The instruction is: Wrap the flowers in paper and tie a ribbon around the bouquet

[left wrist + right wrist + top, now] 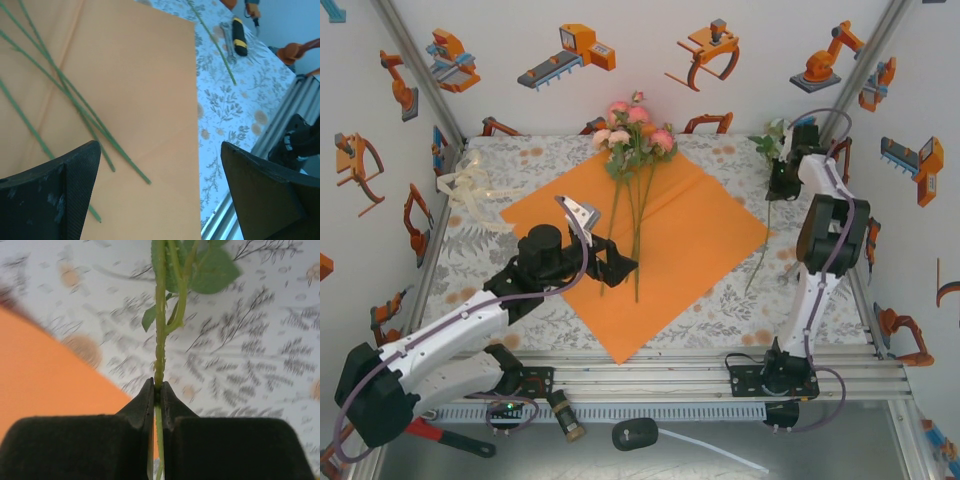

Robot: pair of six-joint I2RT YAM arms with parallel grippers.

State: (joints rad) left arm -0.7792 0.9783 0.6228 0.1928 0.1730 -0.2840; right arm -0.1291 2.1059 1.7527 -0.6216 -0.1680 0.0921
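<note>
Left end effector [160, 165] spread wide on a forward-reaching arm; right end effector [157, 390] clamped on a flower stem [160, 340].

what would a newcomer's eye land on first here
The bright orange paper lies mid-table, with pink flowers on it, their heads at its far corner. To the right, the right pincer is shut on a loose stem off the paper. The left pincer hangs open above the paper.
</note>
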